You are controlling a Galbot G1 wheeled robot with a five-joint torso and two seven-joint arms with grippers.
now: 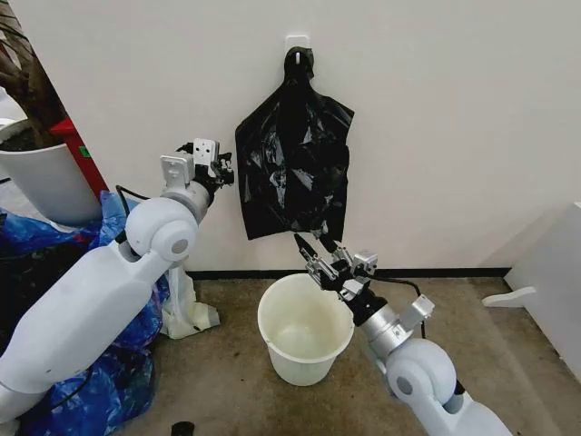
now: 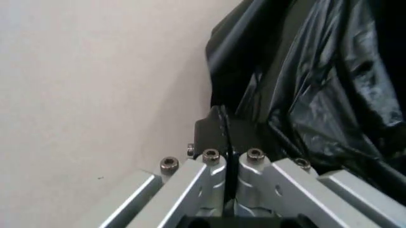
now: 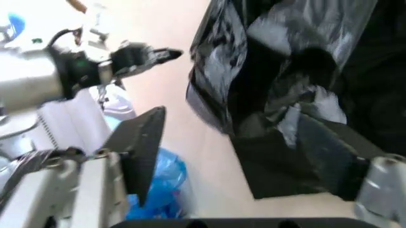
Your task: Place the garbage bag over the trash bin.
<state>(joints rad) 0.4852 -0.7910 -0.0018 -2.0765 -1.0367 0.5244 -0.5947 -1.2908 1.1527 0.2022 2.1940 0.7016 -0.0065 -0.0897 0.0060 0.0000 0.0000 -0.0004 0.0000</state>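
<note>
The garbage bag (image 1: 293,163) is hanging flat against the wall from a white hook (image 1: 297,43) at 12 o'clock in the head view, its neck bunched at the hook and its crinkly body spreading down to a ragged bottom edge. The trash bin (image 1: 305,329) is standing upright on the floor below it, toward 6 o'clock from the bag, mouth open and uncovered, w/ the bag's lower edge well above the rim. The left gripper (image 1: 223,169) is raised at about 9 o'clock of the bag, just beside its left edge; in the left wrist view its fingers (image 2: 214,134) are pressed together w/ nothing between them, tips sitting right at the bag's (image 2: 317,80) edge, though I can't tell if they're touching it. The right gripper (image 1: 310,246) is reaching up from 5 o'clock, its tips right at the bag's bottom edge and above the bin's rim. In the right wrist view its fingers (image 3: 142,142) are spread wide apart, one on each side of the bag's (image 3: 285,71) lower corner, not closed on the plastic; the left gripper (image 3: 147,58) is showing farther off there. Blue plastic bags (image 1: 118,363) are piled on the floor at 8 o'clock, and a white plant pot (image 1: 45,177) is sitting at 9 o'clock.
</note>
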